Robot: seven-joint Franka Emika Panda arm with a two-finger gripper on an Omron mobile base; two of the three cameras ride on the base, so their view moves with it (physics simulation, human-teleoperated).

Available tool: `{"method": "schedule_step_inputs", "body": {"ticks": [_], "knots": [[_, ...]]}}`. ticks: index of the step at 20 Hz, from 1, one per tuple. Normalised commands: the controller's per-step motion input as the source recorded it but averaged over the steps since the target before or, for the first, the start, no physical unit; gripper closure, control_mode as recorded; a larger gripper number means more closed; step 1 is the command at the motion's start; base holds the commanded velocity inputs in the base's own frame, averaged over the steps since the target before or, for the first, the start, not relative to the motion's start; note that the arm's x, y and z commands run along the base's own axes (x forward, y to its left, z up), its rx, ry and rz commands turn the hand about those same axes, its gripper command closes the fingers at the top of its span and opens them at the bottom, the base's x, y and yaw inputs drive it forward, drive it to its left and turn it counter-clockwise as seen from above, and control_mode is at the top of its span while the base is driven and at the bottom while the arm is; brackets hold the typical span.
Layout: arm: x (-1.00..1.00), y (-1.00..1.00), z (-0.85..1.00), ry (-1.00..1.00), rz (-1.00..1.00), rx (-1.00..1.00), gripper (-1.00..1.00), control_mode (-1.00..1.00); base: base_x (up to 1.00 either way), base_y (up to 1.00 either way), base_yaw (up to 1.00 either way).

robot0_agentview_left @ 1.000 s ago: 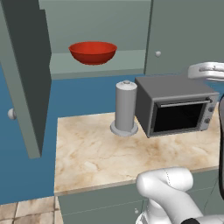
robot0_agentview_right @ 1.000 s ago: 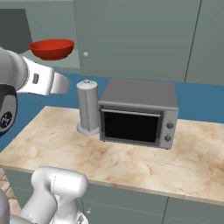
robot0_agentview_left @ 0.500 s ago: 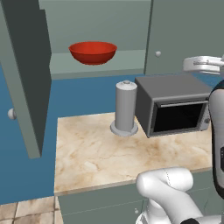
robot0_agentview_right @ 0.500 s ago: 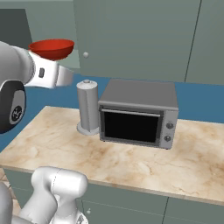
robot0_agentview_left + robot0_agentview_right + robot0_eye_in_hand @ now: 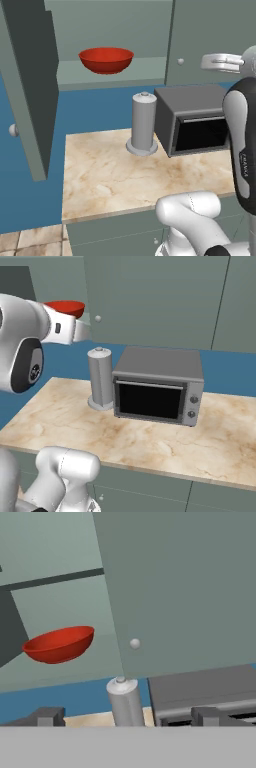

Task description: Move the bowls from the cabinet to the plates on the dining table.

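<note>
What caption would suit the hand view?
Open hand faces a red bowl on the open cabinet's shelf.

Counter with a toaster oven and a grey canister.

A grey toaster oven [image 5: 159,386] with a dark glass door and two small knobs on its right side stands on a beige marble-patterned counter [image 5: 110,175] with brown veins. Just beside it, on its left as seen from the right base view, a tall grey canister [image 5: 143,123] stands upright on a round base (a small knob tops it). Behind both runs a blue wall [image 5: 100,107].
</note>
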Motion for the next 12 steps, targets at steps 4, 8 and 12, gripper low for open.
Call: {"method": "schedule_step_inputs", "body": {"ticks": [4, 8, 12], "knots": [[0.3, 0.0, -0.01, -0.02, 0.0, 0.0, -1.0, -1.0, 0.0, 0.0, 0.0], [0.32, -0.1, -0.01, 0.0, 0.0, 0.0, -1.0, -1.0, 0.0, 0.0, 0.0], [0.18, -0.21, 0.0, 0.08, 0.0, 0.0, -1.0, -1.0, 0.0, 0.0, 0.0]]}}
